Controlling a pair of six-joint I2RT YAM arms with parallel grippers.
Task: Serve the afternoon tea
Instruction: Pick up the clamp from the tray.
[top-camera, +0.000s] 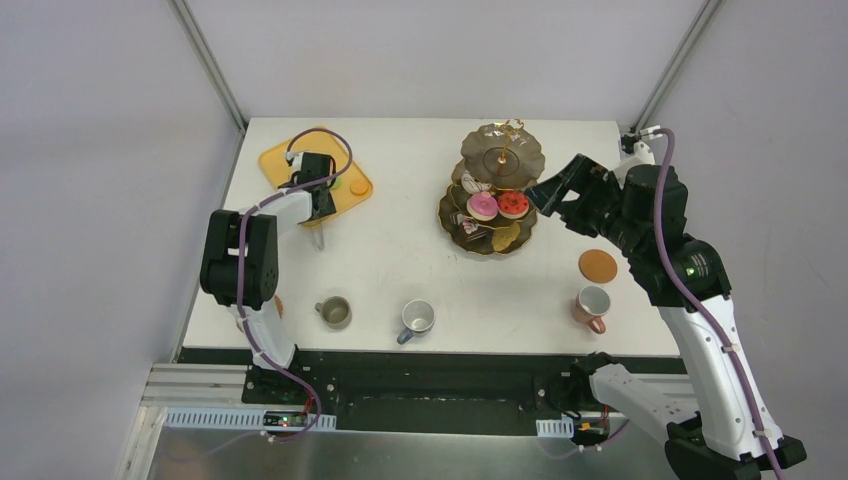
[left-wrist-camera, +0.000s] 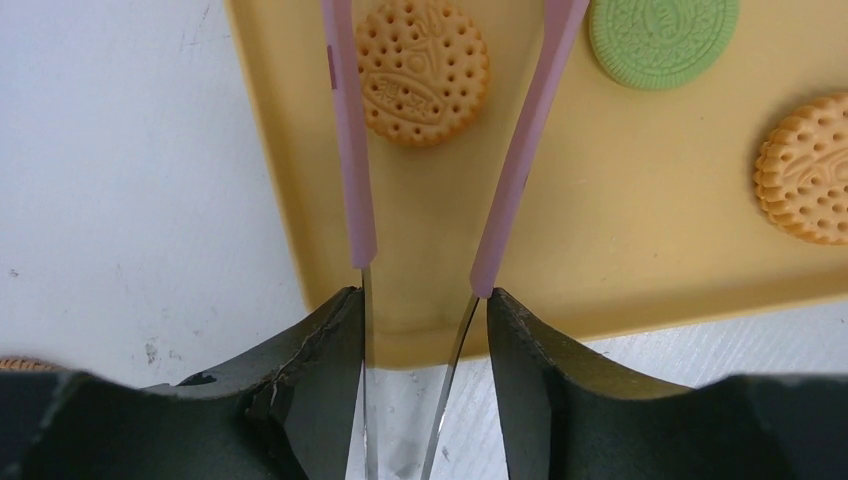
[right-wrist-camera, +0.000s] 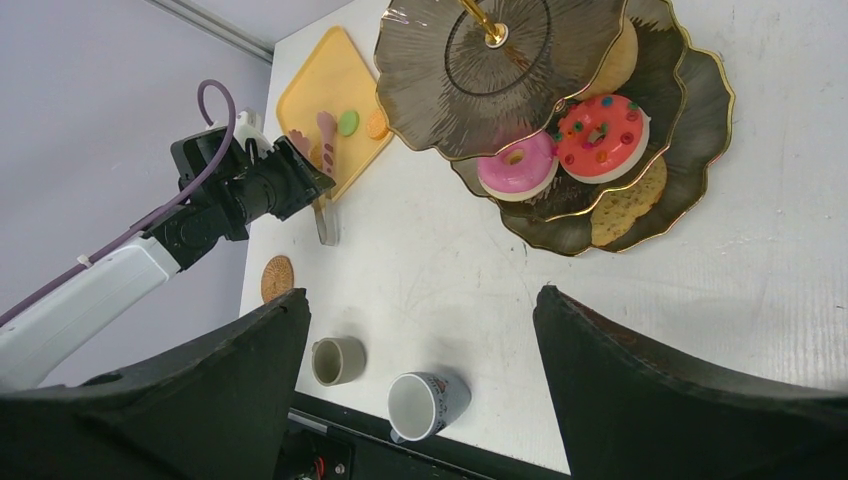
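Left gripper (left-wrist-camera: 424, 300) is pinching tongs (left-wrist-camera: 350, 200) over tray (left-wrist-camera: 620, 250), upper left of top view. Orange biscuit (left-wrist-camera: 422, 72) is sitting off-centre between the tong arms, hugging one side; closing now is risking a skewed nip and a drop. Right gripper (right-wrist-camera: 420, 295) is hanging spread beside stand (top-camera: 500, 150), upper centre.

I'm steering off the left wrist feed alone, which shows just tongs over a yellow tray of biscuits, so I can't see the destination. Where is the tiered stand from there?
Observer: The three-tier stand is at the table's far middle, to the right of the tray.
Operator: Anything on it?
Observer: A pink doughnut and a red doughnut sit side by side on its middle tier.
Operator: Is the right arm in my way?
Observer: The right gripper hangs open just right of the stand, holding nothing.
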